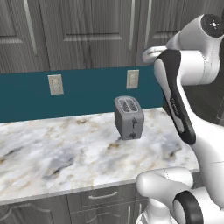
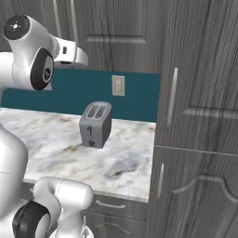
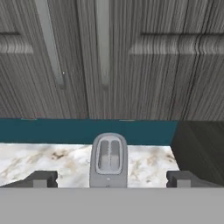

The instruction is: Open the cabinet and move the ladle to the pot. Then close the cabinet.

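Observation:
The cabinet [image 3: 144, 65] is a dark grey wood-grain wall unit above the counter, and its doors are shut. Two slim silver bar handles [image 3: 49, 43] [image 3: 102, 43] hang side by side straight ahead in the hand view. My gripper [image 3: 111, 179] is open, its two dark fingertips [image 3: 41, 178] standing far apart with nothing between them. It is raised in front of the cabinet [image 1: 87, 35] [image 2: 121, 32], above the counter. The ladle and the pot are out of view.
A grey toaster [image 1: 129, 117] [image 2: 95, 124] stands on the marble counter [image 1: 52, 153] below the gripper. Two outlets [image 1: 55, 84] [image 1: 132, 79] sit on the teal backsplash. A tall dark cabinet [image 2: 200, 116] bounds the counter's right end. Drawer fronts [image 1: 100, 197] run under the counter.

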Robot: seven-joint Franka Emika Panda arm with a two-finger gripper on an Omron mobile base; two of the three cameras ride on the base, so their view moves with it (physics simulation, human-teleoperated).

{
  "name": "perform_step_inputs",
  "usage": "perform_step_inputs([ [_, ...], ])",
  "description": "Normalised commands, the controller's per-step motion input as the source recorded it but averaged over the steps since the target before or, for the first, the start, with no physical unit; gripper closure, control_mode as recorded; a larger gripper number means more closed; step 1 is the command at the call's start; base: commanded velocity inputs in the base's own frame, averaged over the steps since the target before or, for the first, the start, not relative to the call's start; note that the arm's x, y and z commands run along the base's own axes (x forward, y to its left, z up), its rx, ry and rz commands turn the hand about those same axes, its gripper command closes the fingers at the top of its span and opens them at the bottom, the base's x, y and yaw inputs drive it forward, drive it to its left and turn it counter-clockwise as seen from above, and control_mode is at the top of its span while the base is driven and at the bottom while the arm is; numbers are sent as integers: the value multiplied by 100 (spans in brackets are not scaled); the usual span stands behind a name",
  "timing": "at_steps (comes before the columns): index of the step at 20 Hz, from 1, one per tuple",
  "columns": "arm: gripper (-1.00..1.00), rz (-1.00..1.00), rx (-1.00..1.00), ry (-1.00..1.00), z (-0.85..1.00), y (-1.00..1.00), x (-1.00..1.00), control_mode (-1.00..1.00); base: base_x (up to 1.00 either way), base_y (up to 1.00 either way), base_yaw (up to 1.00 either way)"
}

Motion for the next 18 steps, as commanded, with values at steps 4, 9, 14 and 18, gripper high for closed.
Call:
perform_step_inputs([
  [4, -100, -8, 0, -16, 28, 0, 29, -100, 0, 0, 0],
  [9, -100, -8, 0, -12, 8, 0, 47, -100, 0, 0, 0],
  [14, -100, -7, 1, -5, 13, 0, 42, -100, 0, 0, 0],
  [18, -100, -4, 2, 0, 15, 0, 47, -100, 0, 0, 0],
])
